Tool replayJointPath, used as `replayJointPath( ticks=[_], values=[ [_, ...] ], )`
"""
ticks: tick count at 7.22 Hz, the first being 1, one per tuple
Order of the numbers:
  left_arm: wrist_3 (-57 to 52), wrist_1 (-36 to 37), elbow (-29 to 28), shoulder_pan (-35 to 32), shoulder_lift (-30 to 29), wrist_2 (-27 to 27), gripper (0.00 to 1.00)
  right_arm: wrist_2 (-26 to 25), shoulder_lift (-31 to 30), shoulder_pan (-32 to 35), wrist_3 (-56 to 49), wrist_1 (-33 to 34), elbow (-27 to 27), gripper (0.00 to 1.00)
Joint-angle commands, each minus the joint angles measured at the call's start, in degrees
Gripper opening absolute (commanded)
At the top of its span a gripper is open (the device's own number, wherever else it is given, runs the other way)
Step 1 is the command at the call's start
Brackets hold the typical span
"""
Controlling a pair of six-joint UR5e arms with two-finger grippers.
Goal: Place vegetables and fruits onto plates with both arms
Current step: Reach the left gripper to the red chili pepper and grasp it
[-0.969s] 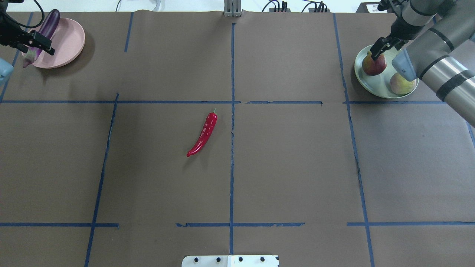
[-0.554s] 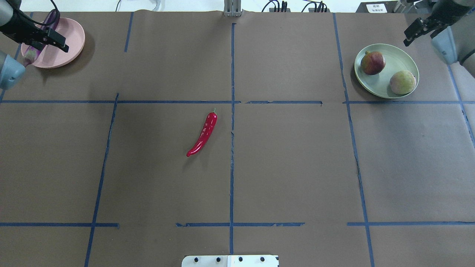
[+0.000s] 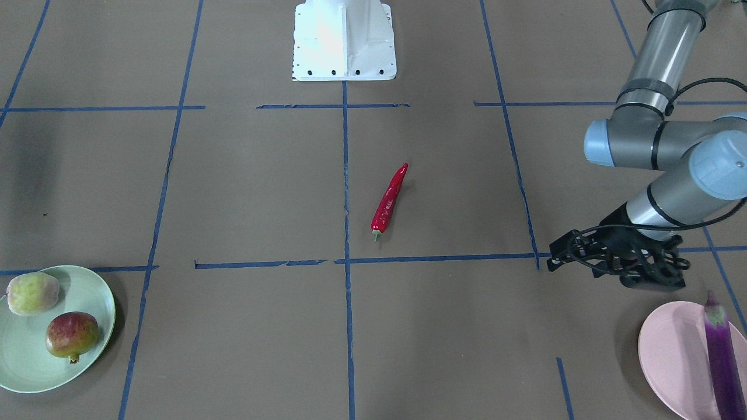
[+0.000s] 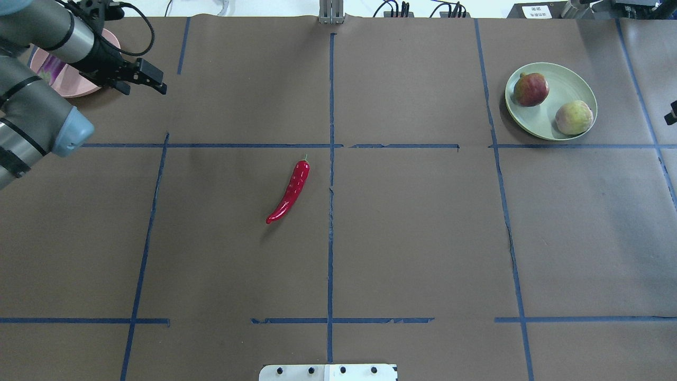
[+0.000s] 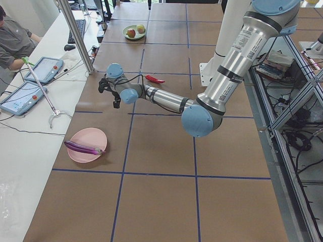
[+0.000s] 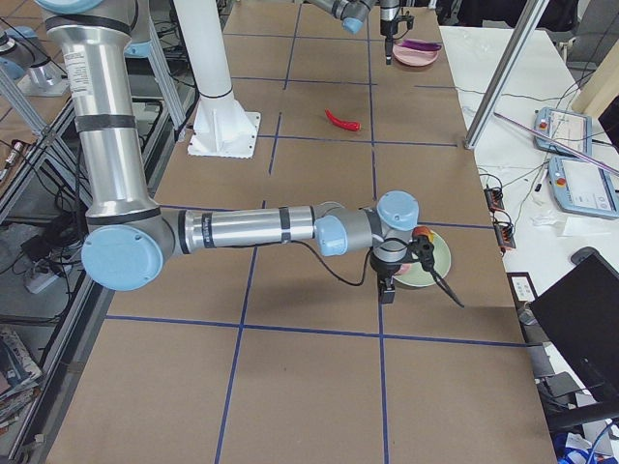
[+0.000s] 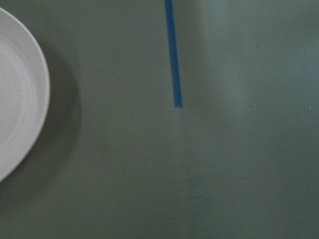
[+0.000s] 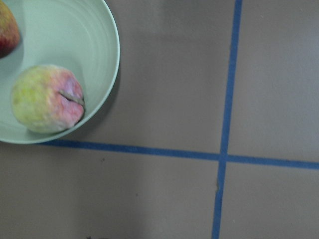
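Observation:
A red chili pepper lies on the brown table near the centre, also in the front view. The purple eggplant lies on the pink plate, at the far left in the overhead view. The mint green plate holds the red-blushed fruit and the pale green-pink fruit. My left gripper hangs open and empty over the table just right of the pink plate. My right gripper is beside the green plate; it is open.
The white base block sits at the near table edge. Blue tape lines grid the brown cover. A side bench with tablets and a metal post stand past the table's far side.
My left gripper left the eggplant on the pink plate and moved right over the table. My right gripper came off the red-blushed fruit and drew back to the overhead view's right edge.

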State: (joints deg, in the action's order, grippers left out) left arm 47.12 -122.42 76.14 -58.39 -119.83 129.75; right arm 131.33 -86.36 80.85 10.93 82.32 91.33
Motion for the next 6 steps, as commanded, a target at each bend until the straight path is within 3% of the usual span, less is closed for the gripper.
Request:
replayJointPath(
  ticks=[1, 4, 6],
  values=[
    [8.18, 1.73, 1.29, 8.51, -4.42, -4.05, 1.0, 0.06, -8.19, 1.15, 0.31, -0.06, 7.8, 1.0],
    [14.29, 10.76, 2.35, 20.12, -13.12, -16.78, 0.98, 0.15, -8.83, 1.06, 0.76, -0.32, 7.9, 1.0],
    [17.3, 11.76, 2.17, 26.46, -14.9, -23.73, 0.9, 0.06, -8.83, 1.06, 0.84, -0.41, 7.9, 1.0]
  ],
)
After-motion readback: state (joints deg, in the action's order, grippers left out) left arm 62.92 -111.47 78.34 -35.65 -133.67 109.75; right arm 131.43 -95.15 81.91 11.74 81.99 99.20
